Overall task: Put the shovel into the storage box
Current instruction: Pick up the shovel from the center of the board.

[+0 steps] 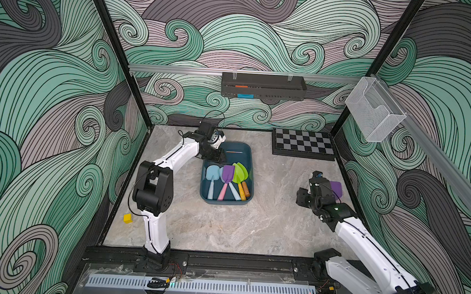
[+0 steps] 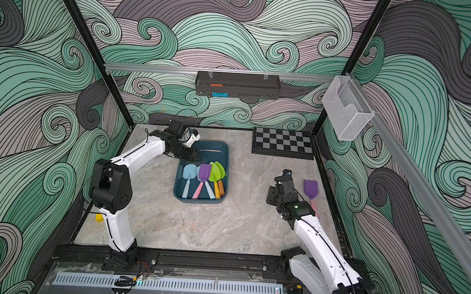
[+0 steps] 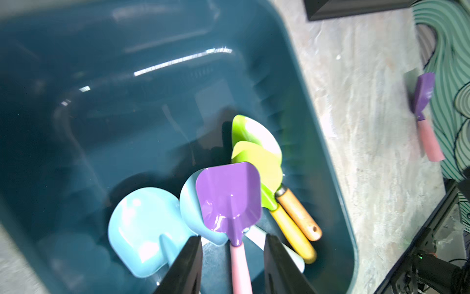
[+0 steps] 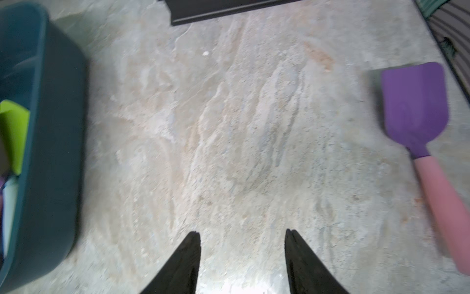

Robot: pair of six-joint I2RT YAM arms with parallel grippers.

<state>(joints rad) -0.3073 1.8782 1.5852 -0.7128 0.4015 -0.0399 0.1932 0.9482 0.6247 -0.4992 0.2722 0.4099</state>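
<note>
- The shallow dark teal plastic storage box point(image 1: 251, 165) is sitting just left of centre in both top views, on the grey marble-look desk point(image 1: 266, 226).
- Five toy shovels are lying inside it, bunched in the near half with their blades pointing toward the back wall.
- From left to right they're a light blue shovel point(image 1: 213, 174), then a purple-bladed shovel with a pink handle point(image 1: 228, 173) resting on a second light blue one. Last comes a pair of lime green shovels point(image 1: 240, 172) stacked together, one with a yellow handle and one with a wooden handle.
- The left gripper point(image 3: 232, 238) is hanging over the upper left part of the box. In the left wrist view its black jaws are standing apart on either side of that pink handle, with a gap showing on both sides.
- A loose purple shovel point(image 2: 310, 189) with a square blade and a pink handle is lying flat on the desk at the right of the frame. It's close to the right wall and well apart from the box, and the right arm is half hiding it in a top view point(image 1: 336, 187).
- The right gripper point(image 4: 241, 233) is hovering over bare desk between the box and the loose shovel, with its jaws apart and nothing between them.
- A black-and-grey checkerboard point(image 1: 303, 144) is lying at the back right of the desk, and a small yellow cube point(image 1: 127, 218) is sitting at the lower left edge.
</note>
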